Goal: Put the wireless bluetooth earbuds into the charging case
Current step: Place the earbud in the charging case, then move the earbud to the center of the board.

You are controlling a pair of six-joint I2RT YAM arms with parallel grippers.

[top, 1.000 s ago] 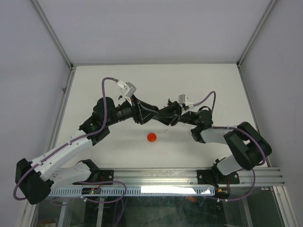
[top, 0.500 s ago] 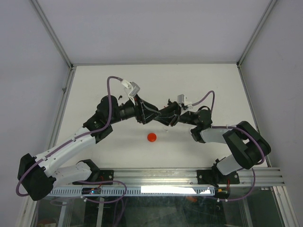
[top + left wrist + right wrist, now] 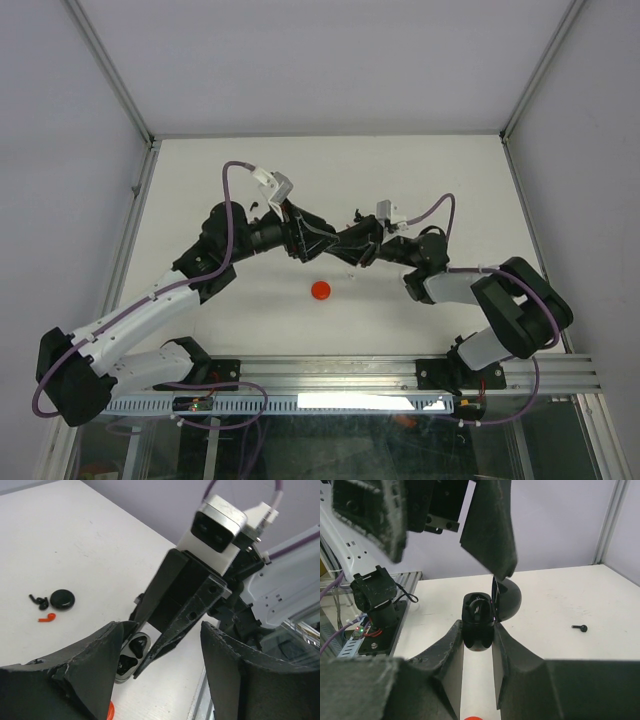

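While the right fingers (image 3: 449,650) pinch the open black charging case (image 3: 477,622) by its sides and hold it above the surface (image 3: 420,180), the left fingers (image 3: 90,665) stand spread just above it, one on each side of the right arm's tip, gripping nothing. The case's lid (image 3: 509,597) tilts back behind its body. Seen from the left wrist, its pale inner tray holds dark shapes; I cannot tell whether they are earbuds. A black earbud (image 3: 579,628) lies alone on the surface, well apart from the case. Elsewhere on the surface, a red earbud (image 3: 46,618) lies near a black puck (image 3: 62,599), with two small black earbuds (image 3: 37,600) just beside that puck. A red puck (image 3: 320,290) sits on the surface near the meeting arms.
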